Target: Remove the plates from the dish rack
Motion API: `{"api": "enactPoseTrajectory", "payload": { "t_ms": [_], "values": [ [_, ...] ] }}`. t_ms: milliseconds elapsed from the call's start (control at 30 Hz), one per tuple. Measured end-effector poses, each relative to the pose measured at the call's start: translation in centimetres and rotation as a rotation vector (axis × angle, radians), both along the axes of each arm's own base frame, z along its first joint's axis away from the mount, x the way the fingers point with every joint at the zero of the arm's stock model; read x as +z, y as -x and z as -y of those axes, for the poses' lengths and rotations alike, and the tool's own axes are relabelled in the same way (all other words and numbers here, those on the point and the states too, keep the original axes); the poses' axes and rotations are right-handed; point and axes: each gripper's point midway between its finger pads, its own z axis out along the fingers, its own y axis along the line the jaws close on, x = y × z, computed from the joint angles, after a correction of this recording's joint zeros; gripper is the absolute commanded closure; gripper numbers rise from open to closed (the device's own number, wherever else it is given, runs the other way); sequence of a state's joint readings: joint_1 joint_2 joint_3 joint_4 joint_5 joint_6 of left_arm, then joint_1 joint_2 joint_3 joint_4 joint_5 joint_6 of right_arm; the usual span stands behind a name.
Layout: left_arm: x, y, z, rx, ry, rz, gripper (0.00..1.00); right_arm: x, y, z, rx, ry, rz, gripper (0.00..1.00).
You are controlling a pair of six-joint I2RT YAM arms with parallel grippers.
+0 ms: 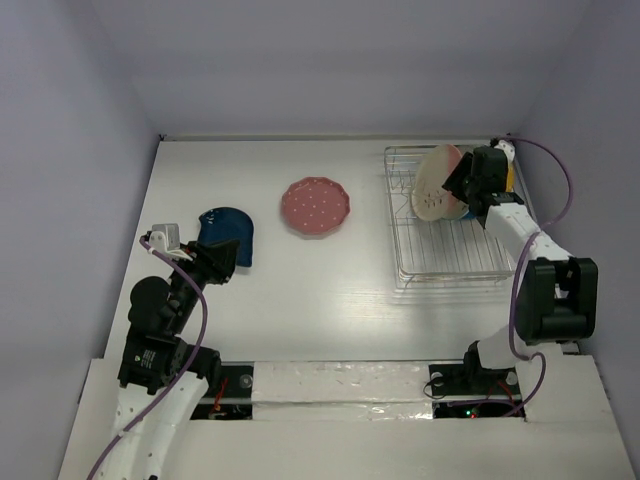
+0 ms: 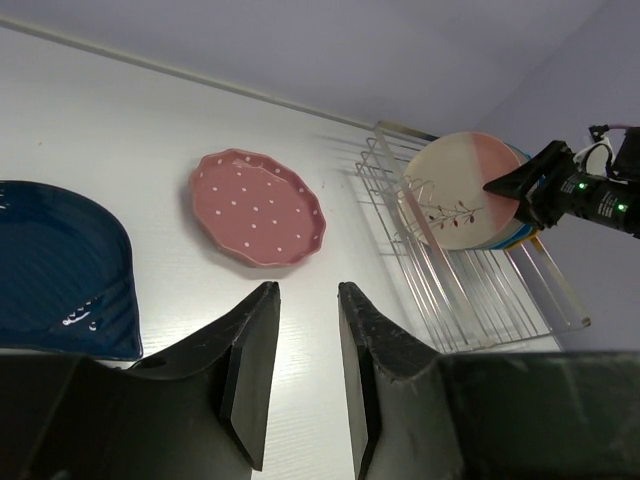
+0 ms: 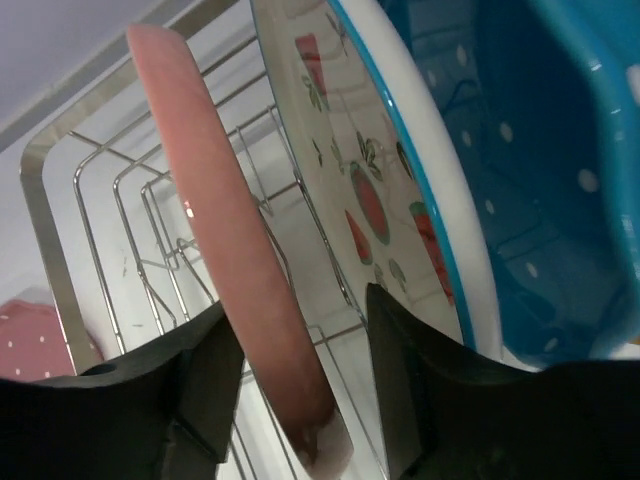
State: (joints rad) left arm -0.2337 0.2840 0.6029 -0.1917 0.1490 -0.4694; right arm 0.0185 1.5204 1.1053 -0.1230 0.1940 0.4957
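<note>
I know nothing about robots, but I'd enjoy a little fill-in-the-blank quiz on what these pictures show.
____ plates lie flat on the table: a pink dotted plate and a dark blue plate.
The dish rack stands on the ____ arm's side.
The right gripper straddles the rim of the cream-and-pink plate, which stands on ____ in the rack.
Between the fingers of the left gripper there is ____.
Missing words: two; right; edge; nothing.

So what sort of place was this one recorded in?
Probably a lab test booth, not a kitchen: a white table boxed in by blank pale walls, with a wire dish rack and a pink dotted plate as props.
</note>
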Motion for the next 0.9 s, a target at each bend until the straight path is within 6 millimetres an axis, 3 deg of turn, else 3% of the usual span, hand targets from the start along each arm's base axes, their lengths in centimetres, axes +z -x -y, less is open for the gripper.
{"api": "enactPoseTrajectory", "payload": {
  "t_ms": [167, 233, 333, 733, 900],
  "values": [
    [0.0, 0.0, 0.0, 0.000, 0.000, 0.000, 0.72, -0.8, -0.7, -0.3, 0.023, -0.012, -0.004, 0.66],
    [0.0, 0.0, 0.0, 0.000, 0.000, 0.000, 0.72, -0.4, -0.8, -0.6, 0.046, -0.007, 0.010, 0.84],
    [0.0, 0.0, 0.0, 0.000, 0.000, 0.000, 0.72, 0.4, -0.6, -0.8, 0.111, 0.069, 0.029, 0.99],
    [0.0, 0.0, 0.1, -0.005, 0.000, 0.000, 0.71, 2.8, 0.9, -1.1, 0.136, 0.111, 0.043, 1.00],
    [0.0, 0.0, 0.1, -0.005, 0.000, 0.000, 0.71, 5.8, 3.1, -1.9, 0.160, 0.144, 0.075, 1.00]
  ]
}}
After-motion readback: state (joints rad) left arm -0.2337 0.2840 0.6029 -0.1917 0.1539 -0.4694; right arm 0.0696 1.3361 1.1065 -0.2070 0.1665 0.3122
